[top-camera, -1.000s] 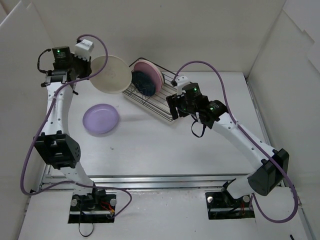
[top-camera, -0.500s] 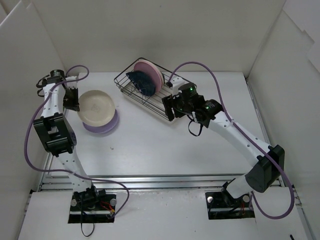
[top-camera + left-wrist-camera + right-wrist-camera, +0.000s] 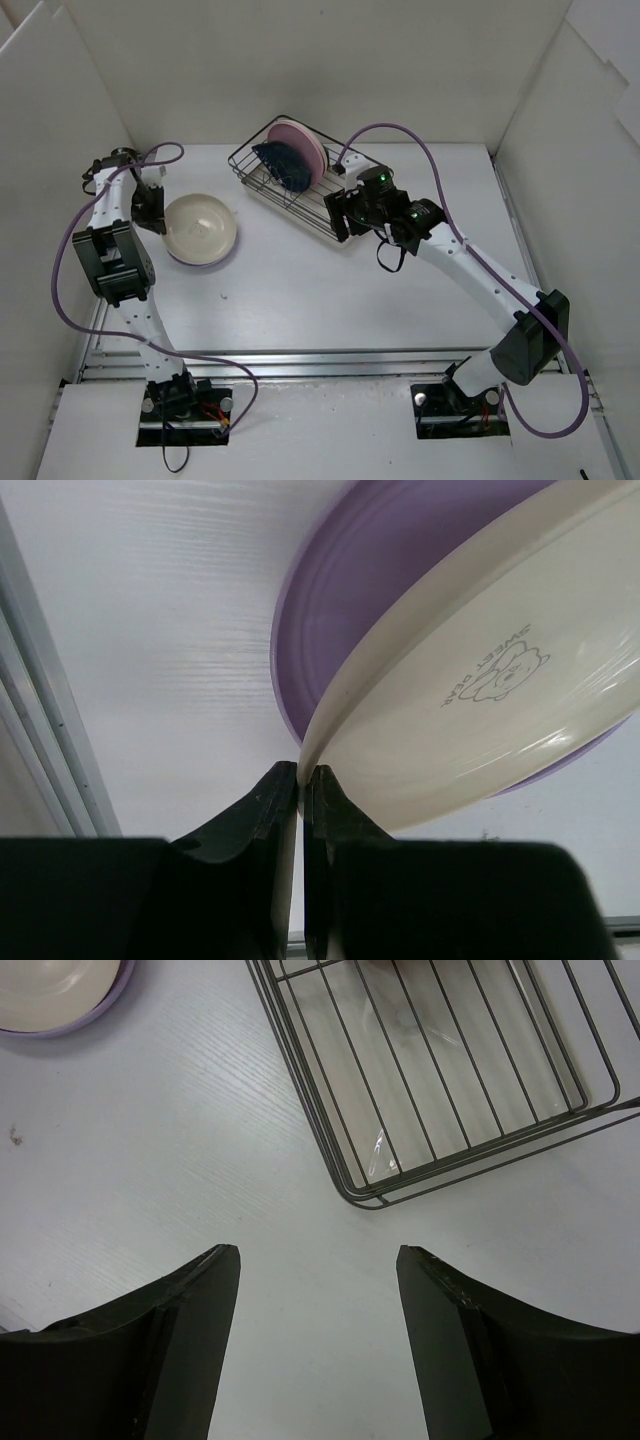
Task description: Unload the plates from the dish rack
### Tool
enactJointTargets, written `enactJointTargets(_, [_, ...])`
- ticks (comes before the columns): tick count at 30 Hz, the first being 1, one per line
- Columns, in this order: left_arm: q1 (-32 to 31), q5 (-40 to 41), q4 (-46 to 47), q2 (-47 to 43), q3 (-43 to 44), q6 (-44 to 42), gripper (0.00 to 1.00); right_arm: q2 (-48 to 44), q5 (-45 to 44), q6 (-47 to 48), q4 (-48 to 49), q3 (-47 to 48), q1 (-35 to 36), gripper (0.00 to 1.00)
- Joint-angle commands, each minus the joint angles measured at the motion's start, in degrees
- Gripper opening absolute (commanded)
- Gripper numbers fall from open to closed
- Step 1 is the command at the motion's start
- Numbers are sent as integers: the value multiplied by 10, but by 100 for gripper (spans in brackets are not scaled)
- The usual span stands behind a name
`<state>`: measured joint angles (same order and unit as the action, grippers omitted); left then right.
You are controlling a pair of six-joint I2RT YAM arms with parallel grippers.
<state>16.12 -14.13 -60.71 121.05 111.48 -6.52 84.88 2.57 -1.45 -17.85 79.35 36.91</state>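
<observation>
My left gripper (image 3: 300, 775) is shut on the rim of a cream plate (image 3: 480, 680), which lies tilted on top of a lavender plate (image 3: 370, 590). Seen from above, that stack (image 3: 200, 228) sits at the left of the table, with the gripper (image 3: 155, 210) at its left edge. The dish rack (image 3: 318, 203) stands at the back centre, holding a dark blue plate (image 3: 283, 165) and a pink plate (image 3: 302, 140) upright at its far end. My right gripper (image 3: 318, 1255) is open and empty, hovering over the table just before the rack's near corner (image 3: 360, 1198).
White walls close in the table on the left, back and right. A metal rail (image 3: 40, 740) runs along the table's left edge, close to the left gripper. The near part of the rack (image 3: 470, 1070) holds nothing.
The left arm carried the cream plate down from beside the rack and onto the lavender plate at the left. The right gripper shifted slightly and stays open by the rack.
</observation>
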Motion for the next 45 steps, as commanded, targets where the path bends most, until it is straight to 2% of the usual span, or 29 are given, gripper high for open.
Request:
enactJointTargets(1, [0, -20, -48, -4, 37, 11, 0, -6, -4, -4, 16, 20, 5, 65])
enactJointTargets(4, [0, -19, -52, 4, 36, 9, 2, -5, -4, -2, 12, 21, 6, 65])
enactJointTargets(6, [0, -15, -59, 12, 41, 6, 9, -5, -5, 0, 11, 22, 8, 65])
enactJointTargets(7, [0, -13, -62, 15, 45, 5, 16, -5, -5, 0, 9, 22, 6, 65])
enactJointTargets(10, [0, -6, -64, 16, 51, 3, 23, -8, -6, 0, 6, 20, 8, 65])
enactJointTargets(14, [0, -6, -59, 16, 51, -2, 27, -9, -8, -1, 6, 15, 8, 65])
enactJointTargets(22, [0, -8, -52, 13, 39, -2, 28, -10, -10, -3, 5, 16, 10, 66])
enactJointTargets(26, [-13, -18, -43, -13, 36, -34, 27, -12, -15, -2, 5, 19, 11, 66])
enactJointTargets(33, [-94, -58, 7, -106, -107, -94, 26, -11, -21, -3, 9, 18, 11, 66])
enactJointTargets(36, [-117, -42, 15, -90, -130, -89, 24, -9, -18, -3, 9, 19, 12, 66])
enactJointTargets(45, [-133, -34, 34, -33, -133, -75, 23, -19, -24, -2, 7, 10, 12, 66])
